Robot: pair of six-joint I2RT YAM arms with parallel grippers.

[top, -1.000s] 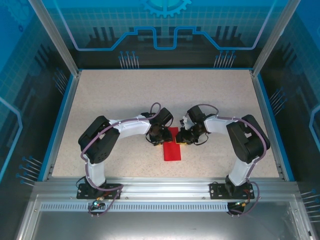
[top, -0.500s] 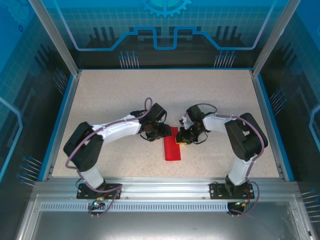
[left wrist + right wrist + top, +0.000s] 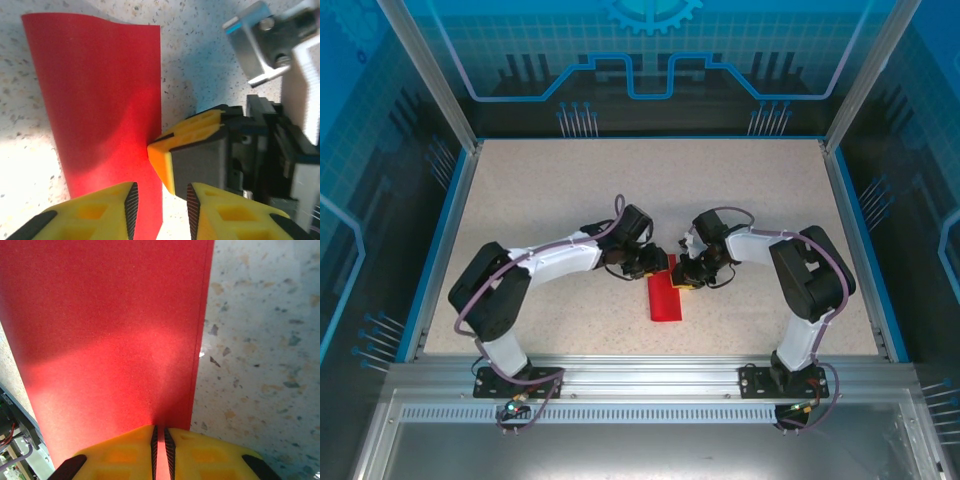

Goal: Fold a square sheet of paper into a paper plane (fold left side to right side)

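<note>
The speckled table (image 3: 540,200) takes up most of the scene, walled in blue, with the two arms reaching in from the near edge until their wrists almost meet at the middle of the overhead view. Between them lies the red sheet of paper (image 3: 664,300). It is a narrow upright rectangle rather than a square, so I take the left-to-right fold as already laid over and the work now as setting or holding it. It lies flat on the table just below the two wrists, and its upper end runs in under them. The right gripper (image 3: 160,450) comes down on the strip close to its right long edge with its fingers pressed almost together, only a thin red line showing between them. I can't tell whether a layer is caught in that slit or the tips merely bear down on the paper. Either way it looks like an anchor, keeping the sheet from sliding while the other arm works. The left gripper (image 3: 161,207) hangs over the same long edge with its fingers (image 3: 102,210) apart, one above the red and one above bare table, gripping nothing. From there it could close on the edge or press along the crease. The far left corner of the paper curls up slightly, so the fold probably needs more flattening.
</note>
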